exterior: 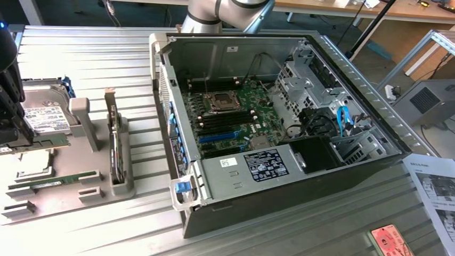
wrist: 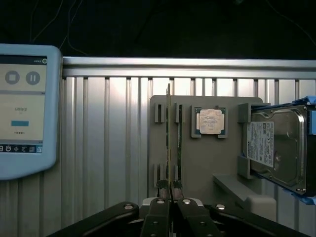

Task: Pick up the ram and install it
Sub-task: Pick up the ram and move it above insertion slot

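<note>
My gripper (wrist: 170, 200) is shut on the ram (wrist: 169, 138), a thin green stick seen edge-on that runs out from between the fingers over the grey holder tray (wrist: 197, 163). In the exterior view the gripper (exterior: 10, 140) hangs at the far left with the held ram (exterior: 41, 142) sticking out level above the tray (exterior: 85, 186). A second green memory stick (wrist: 178, 140) stays in the tray's slots (exterior: 55, 182). The open computer case (exterior: 334, 64) lies to the exterior view's right, its motherboard (exterior: 252, 104) showing black and blue memory slots (exterior: 226, 121).
A hard drive (wrist: 279, 148) (exterior: 44, 117) and a square silver processor chip (wrist: 210, 121) sit on the tray. A tall card (exterior: 114, 146) stands upright in a holder. A pale tablet screen (wrist: 24, 108) lies on the ribbed metal table (wrist: 108, 148). Papers (exterior: 433, 186) lie right of the case.
</note>
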Controlling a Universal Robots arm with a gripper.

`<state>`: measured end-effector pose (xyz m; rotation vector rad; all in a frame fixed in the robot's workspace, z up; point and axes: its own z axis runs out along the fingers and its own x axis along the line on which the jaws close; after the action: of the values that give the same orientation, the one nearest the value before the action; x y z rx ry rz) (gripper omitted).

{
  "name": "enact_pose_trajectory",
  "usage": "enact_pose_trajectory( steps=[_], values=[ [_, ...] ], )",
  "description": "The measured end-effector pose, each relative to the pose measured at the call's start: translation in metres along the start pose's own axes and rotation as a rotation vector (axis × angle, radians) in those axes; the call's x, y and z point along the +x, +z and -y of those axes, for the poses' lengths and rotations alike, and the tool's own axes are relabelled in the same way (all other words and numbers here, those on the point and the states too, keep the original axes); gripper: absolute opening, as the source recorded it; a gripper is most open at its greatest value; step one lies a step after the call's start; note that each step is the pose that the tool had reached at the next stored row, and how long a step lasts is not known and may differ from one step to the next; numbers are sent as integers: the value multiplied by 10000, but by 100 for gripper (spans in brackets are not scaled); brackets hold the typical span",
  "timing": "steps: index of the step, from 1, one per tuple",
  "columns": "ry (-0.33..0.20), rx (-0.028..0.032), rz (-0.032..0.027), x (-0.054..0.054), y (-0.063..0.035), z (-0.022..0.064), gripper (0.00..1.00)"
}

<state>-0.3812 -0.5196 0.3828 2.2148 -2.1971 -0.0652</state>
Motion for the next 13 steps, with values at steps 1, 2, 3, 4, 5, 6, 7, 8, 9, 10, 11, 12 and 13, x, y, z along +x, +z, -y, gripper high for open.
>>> enact_pose_trajectory(
  steps=[1,2,3,4,5,6,7,8,9,10,11,12,13],
  values=[
    [1,-1,-1,0,-2,7,12],
    [-1,0,0,0,-1,17,12],
    [0,1,1,1,-1,27,12],
    [0,1,1,1,-1,41,12],
    [0,1,1,1,-2,58,12],
    [0,1,1,1,-3,75,12],
    [-1,1,1,1,-4,102,12],
    [0,0,1,1,-6,138,12],
    [0,1,1,2,-6,165,12],
    [0,1,2,2,-7,184,12],
    [-1,1,1,2,-8,200,12],
    [0,1,1,2,-9,228,12],
    [0,1,1,2,-11,268,12]
  ],
)
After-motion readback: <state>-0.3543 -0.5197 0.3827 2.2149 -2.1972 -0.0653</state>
